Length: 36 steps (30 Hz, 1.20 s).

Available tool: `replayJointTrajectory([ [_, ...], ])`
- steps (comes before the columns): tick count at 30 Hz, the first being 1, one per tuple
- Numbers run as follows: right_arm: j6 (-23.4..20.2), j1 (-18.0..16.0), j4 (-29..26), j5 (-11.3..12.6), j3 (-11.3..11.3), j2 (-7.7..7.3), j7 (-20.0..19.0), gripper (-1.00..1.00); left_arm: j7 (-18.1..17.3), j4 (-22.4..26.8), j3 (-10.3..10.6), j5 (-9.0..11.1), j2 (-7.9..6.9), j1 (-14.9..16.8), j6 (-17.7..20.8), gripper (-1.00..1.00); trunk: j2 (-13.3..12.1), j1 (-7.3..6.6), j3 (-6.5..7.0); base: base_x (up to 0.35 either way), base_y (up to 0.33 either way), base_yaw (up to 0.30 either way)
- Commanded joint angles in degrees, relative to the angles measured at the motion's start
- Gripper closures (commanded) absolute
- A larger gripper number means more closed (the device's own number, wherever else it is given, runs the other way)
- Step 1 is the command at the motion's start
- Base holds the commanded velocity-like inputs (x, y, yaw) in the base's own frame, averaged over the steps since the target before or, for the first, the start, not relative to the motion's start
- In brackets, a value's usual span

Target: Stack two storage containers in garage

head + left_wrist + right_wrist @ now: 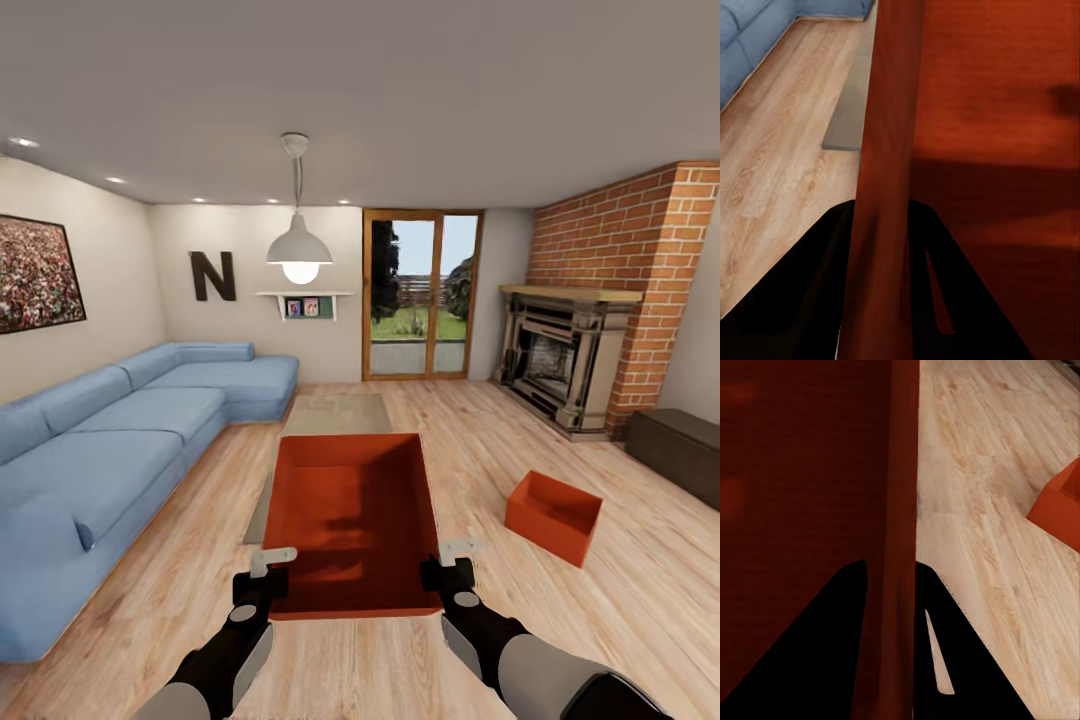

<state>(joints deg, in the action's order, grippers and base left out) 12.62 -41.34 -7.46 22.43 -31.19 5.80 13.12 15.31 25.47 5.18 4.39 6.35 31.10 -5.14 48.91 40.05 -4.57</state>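
While both grippers clamp its walls, container [350,520] hangs between.

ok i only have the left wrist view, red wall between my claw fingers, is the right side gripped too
Observer: Yes. The right claw straddles the opposite wall of the same storage container, one finger on each side.
Operator: where's the other box
Observer: The second container sits on the wood floor ahead and to the right, near the brick fireplace.
Operator: anything under the one i'm holding
Observer: A grey rug extends from beneath its far edge toward the glass doors.
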Motion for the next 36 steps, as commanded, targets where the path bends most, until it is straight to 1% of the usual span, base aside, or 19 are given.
replayJointTrajectory([
  [1, 1.0, -0.1, -0.2, -0.4, 2.4, 0.01, 0.1, 1.0, 1.5, -0.2, -2.0, 2.3, -0.03, 0.1, -0.2, 1.0, 0.1, 0.01, -0.09, 0.0, 0.0, 0.297],
  [36, 1.0, -0.1, -0.2, -0.4, 2.4, 0.01, 0.1, 1.0, 1.5, -0.2, -2.0, 2.3, -0.03, 0.1, -0.2, 1.0, 0.1, 0.01, -0.09, 0.0, 0.0, 0.298],
])
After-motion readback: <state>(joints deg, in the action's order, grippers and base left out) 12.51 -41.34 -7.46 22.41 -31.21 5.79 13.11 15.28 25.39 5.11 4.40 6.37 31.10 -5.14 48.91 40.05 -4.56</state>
